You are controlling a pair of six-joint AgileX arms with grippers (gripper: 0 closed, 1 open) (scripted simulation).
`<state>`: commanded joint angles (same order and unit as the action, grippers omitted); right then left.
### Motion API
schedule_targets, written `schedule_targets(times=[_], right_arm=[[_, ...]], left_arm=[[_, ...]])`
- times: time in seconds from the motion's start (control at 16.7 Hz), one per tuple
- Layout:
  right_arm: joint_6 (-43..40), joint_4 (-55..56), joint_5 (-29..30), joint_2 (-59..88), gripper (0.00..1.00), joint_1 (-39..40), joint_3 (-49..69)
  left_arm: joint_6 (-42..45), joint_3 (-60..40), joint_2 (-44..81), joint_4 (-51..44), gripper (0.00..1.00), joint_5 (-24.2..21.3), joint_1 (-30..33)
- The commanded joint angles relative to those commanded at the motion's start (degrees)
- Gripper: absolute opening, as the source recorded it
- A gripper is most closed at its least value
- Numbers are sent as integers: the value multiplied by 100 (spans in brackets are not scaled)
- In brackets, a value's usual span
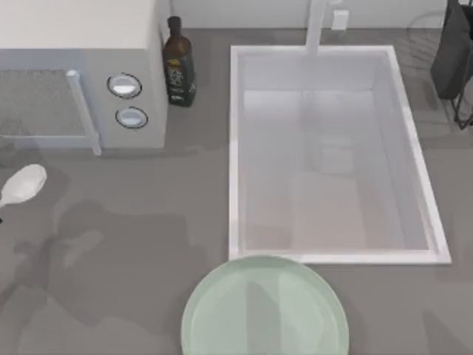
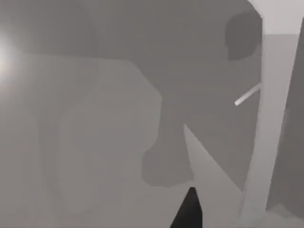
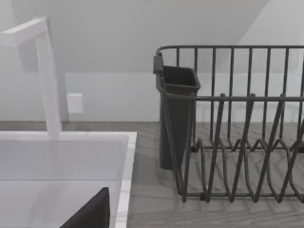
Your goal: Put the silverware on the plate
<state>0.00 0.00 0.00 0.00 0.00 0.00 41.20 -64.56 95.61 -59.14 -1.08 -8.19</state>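
Spoon [image 1: 22, 185]: white, at the top view's far left edge, oval bowl showing, handle cut off by the edge; well apart from the plate.
Plate [image 1: 264, 309]: pale mint-green, on the grey desk [image 1: 133, 244] at bottom centre, just in front of the sink [image 1: 332, 155].
Left claw: a dark tip [image 2: 189, 211] shows over the desk; whether its fingers are apart or together, I cannot tell.
Right claw: a dark tip [image 3: 92, 213] near the sink edge, beside the dish rack [image 3: 228, 133]; state cannot be told.
Other: bottle [image 1: 179, 65] beside the microwave [image 1: 81, 74].
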Motion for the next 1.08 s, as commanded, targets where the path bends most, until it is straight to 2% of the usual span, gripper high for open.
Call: schedule_targets(times=[0.18, 0.48, 0.66, 0.84, 1.08], right_arm=[[0, 0, 0, 0, 100, 0, 0], [0, 0, 0, 0, 100, 0, 0], [0, 0, 0, 0, 100, 0, 0], [0, 0, 0, 0, 100, 0, 0], [0, 0, 0, 0, 100, 0, 0]], left_arm=[[-24, -300, -240, -408, 0, 2, 6], [-16, -297, -231, -407, 0, 5, -5], [297, -345, -254, -418, 0, -25, 120], [1174, -426, -268, -466, 0, -110, 467], [3117, -472, -154, -646, 0, -309, 1207]])
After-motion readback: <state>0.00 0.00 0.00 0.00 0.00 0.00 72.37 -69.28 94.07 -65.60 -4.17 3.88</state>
